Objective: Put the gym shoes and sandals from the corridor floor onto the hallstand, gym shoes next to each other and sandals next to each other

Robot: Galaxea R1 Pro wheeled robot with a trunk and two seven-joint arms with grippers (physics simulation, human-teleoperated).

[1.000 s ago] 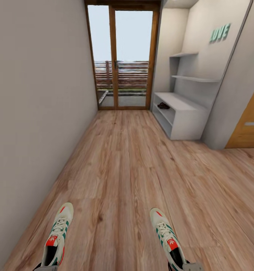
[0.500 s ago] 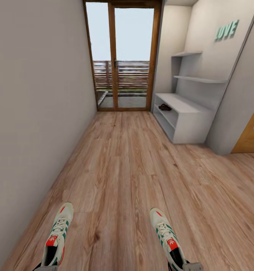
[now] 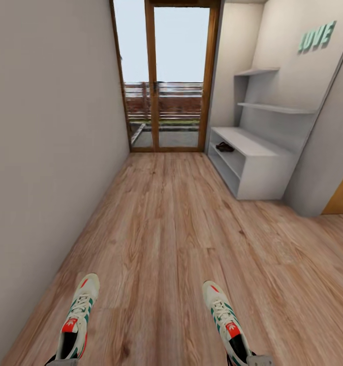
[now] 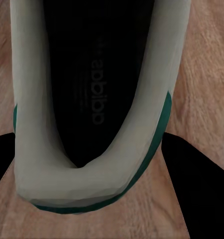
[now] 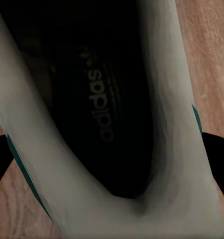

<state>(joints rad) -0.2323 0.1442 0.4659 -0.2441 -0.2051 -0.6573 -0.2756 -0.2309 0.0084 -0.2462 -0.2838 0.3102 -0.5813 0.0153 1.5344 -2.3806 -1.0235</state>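
Light brown plank corridor floor (image 3: 171,223) runs from the bottom of the head view up to a wood-framed glass door (image 3: 166,81) at upper centre, with a plain wall along the left side. At centre right stands the light-grey hallstand (image 3: 252,162), a low unit with open shelf levels and two staggered wall shelves (image 3: 273,107) above it.

Finding 1: a small dark item, taken to be the sandals (image 3: 224,147), lies inside the hallstand's upper open level, toward its far end. Whether one or both are there is too small to tell.

Finding 2: both gym shoes are off the floor and carried by the heel. The left gym shoe (image 3: 75,320) sits at lower left, the right gym shoe (image 3: 226,317) at lower right, toes pointing up the corridor. Holding at the heel collar leaves sole and toe free, judged convenient for sliding each shoe onto a shelf.

Finding 3: the left claw (image 3: 62,362) and right claw (image 3: 257,360) appear only as slivers at the bottom edge. In the left wrist view the heel rim (image 4: 87,184) lies between two dark fingers (image 4: 196,194); the right wrist view shows the same arrangement. Each claw is judged clenched on its shoe.

Finding 4: the shoes are held well apart, one per arm, so both travel in a single trip. The hallstand remains well ahead; placement side by side is not yet done.
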